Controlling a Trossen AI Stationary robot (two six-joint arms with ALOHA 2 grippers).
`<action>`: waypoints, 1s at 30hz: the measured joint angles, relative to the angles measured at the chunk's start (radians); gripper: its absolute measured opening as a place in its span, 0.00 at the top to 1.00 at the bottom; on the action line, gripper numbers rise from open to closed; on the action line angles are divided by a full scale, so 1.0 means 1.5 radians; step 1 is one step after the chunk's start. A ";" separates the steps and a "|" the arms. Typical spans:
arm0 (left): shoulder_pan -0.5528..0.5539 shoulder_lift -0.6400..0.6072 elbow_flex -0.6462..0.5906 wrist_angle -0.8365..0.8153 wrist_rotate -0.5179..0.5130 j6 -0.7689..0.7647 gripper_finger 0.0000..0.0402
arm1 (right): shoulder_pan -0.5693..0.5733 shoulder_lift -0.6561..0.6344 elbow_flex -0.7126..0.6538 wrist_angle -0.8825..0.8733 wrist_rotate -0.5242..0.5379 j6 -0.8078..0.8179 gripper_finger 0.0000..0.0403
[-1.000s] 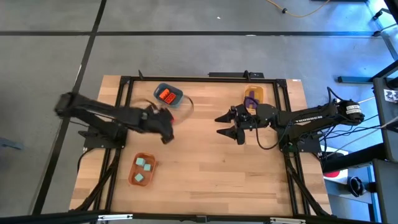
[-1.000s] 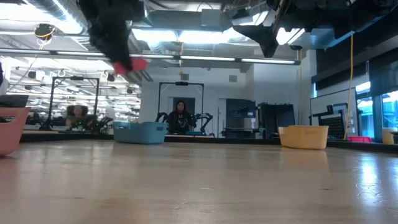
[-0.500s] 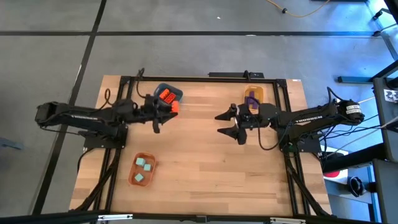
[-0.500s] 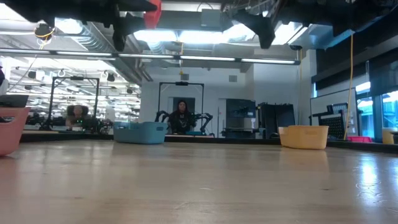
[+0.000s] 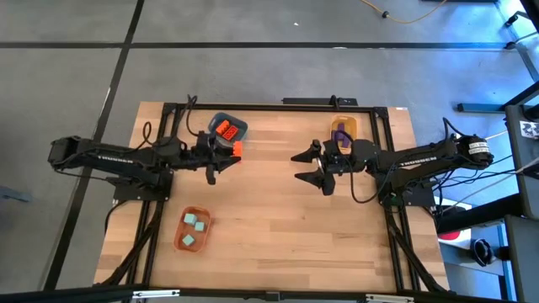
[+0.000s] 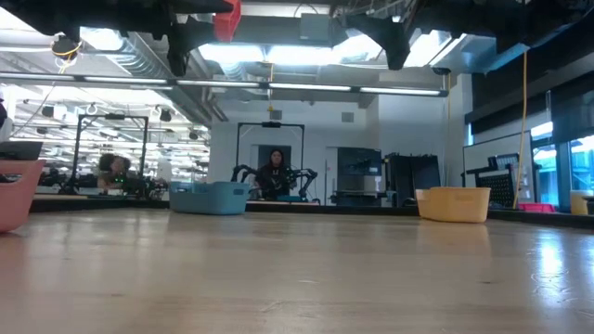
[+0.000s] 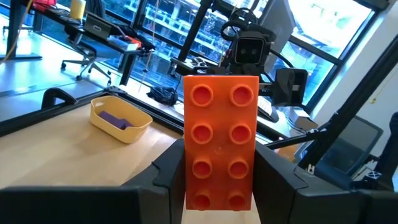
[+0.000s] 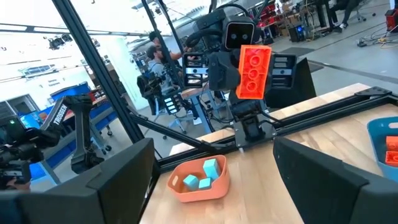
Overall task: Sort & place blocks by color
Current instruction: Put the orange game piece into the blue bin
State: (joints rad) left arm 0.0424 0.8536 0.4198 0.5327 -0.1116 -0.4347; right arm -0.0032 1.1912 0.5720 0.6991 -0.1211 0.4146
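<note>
Right, my left gripper [image 5: 231,150] has its jaws clamped on an orange-red brick [image 7: 221,140], studs facing the wrist camera, both fingers [image 7: 166,172] pressed against its long sides. In the high view that brick [image 5: 237,148] sits at the fingertips, up off the table, just beside the rim of the dark blue bowl [image 5: 239,126], where two more orange-red bricks [image 5: 226,130] lie. Farther out past the jaws I see the yellow bowl [image 7: 120,119] with a purple brick [image 7: 117,120] inside. My right gripper [image 5: 311,167] hangs mid-table with its jaws spread wide and nothing between them; beyond it, the orange bowl [image 8: 198,181] holds teal bricks [image 8: 200,174]. A person [image 6: 274,173] sits in the room behind the table.
</note>
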 joint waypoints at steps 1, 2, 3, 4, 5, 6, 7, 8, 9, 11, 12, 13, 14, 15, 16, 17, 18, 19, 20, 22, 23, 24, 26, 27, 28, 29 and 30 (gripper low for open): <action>0.000 0.000 0.000 0.000 0.000 0.000 0.68 | 0.000 0.000 0.000 0.000 0.000 0.000 0.18; 0.000 0.000 0.000 0.000 0.001 0.000 0.68 | 0.000 0.000 0.000 0.000 0.000 -0.001 0.18; 0.000 0.000 0.000 0.000 0.003 0.000 0.68 | 0.000 0.000 0.000 0.000 0.000 0.000 0.18; 0.000 0.000 0.000 0.000 0.005 0.000 0.68 | 0.000 0.000 0.000 0.000 0.000 0.000 0.18; 0.000 0.000 0.000 0.000 0.006 0.000 0.68 | 0.000 0.000 0.000 -0.001 0.000 0.000 0.18; 0.000 0.000 0.000 0.000 0.006 0.000 0.68 | 0.000 0.000 0.000 -0.001 0.000 -0.001 0.18; 0.000 0.000 0.000 0.000 0.006 0.001 0.68 | 0.000 0.000 0.000 -0.001 0.000 -0.001 0.18; 0.000 0.000 0.000 0.000 0.006 0.001 0.68 | 0.000 0.000 0.000 -0.001 0.000 -0.001 0.18; 0.000 0.000 0.000 0.000 0.006 0.001 0.68 | 0.000 0.000 0.000 -0.001 0.000 -0.001 0.18; -0.002 0.000 0.000 0.000 0.006 0.001 0.68 | 0.000 0.000 0.000 -0.002 -0.001 -0.001 0.18; -0.004 0.000 0.000 0.000 0.004 0.001 0.68 | 0.000 0.000 0.000 -0.005 -0.001 -0.001 0.18; -0.007 0.000 0.000 0.000 -0.003 0.001 0.68 | 0.000 0.000 0.000 -0.007 -0.001 -0.001 0.18; -0.009 0.000 0.000 0.000 -0.009 0.001 0.68 | 0.000 0.000 0.000 -0.008 -0.001 -0.001 0.18; -0.009 0.000 0.000 0.000 -0.014 0.001 0.68 | 0.000 0.000 0.000 -0.008 -0.001 -0.001 0.18; -0.009 0.001 0.000 0.000 -0.018 0.001 0.68 | 0.000 0.000 0.000 -0.008 -0.001 0.000 0.18; -0.009 0.001 0.000 0.000 -0.020 0.001 0.68 | 0.000 0.000 0.000 -0.008 -0.001 0.000 0.18; -0.009 0.001 0.000 0.000 -0.023 0.001 0.68 | 0.000 0.000 0.000 -0.008 -0.001 0.000 0.18; -0.009 0.001 0.000 0.000 -0.030 0.001 0.68 | 0.000 0.000 0.000 -0.009 -0.001 -0.001 0.18; -0.009 0.001 0.000 0.000 -0.042 0.000 0.68 | 0.000 0.000 0.000 -0.009 -0.001 -0.001 0.18; -0.009 0.001 0.000 0.000 -0.084 -0.007 0.68 | 0.000 0.000 0.000 -0.008 -0.001 0.000 0.18; -0.009 0.001 0.001 0.000 -0.109 -0.017 0.68 | 0.000 0.000 0.000 -0.009 -0.001 0.000 0.18; -0.007 0.001 0.004 -0.007 -0.135 -0.033 0.68 | 0.000 0.000 0.000 -0.009 -0.001 0.000 0.18; 0.012 0.009 0.029 -0.052 -0.174 -0.068 0.68 | 0.000 0.000 0.000 -0.010 -0.001 0.006 0.18; 0.032 0.015 0.049 -0.088 -0.175 -0.076 0.68 | 0.000 0.000 0.000 -0.013 -0.001 0.015 0.18; 0.058 0.022 0.076 -0.134 -0.163 -0.078 0.68 | 0.000 0.000 0.000 -0.016 -0.001 0.019 0.18; 0.089 0.031 0.110 -0.189 -0.139 -0.075 0.68 | 0.000 0.000 0.000 -0.019 0.002 0.020 0.18; 0.124 0.044 0.146 -0.244 -0.108 -0.069 0.68 | 0.000 0.000 0.000 -0.020 0.010 0.020 0.18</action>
State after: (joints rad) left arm 0.2285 0.9192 0.6394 0.1660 -0.2737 -0.5388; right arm -0.0029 1.1912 0.5720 0.6686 -0.1061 0.4446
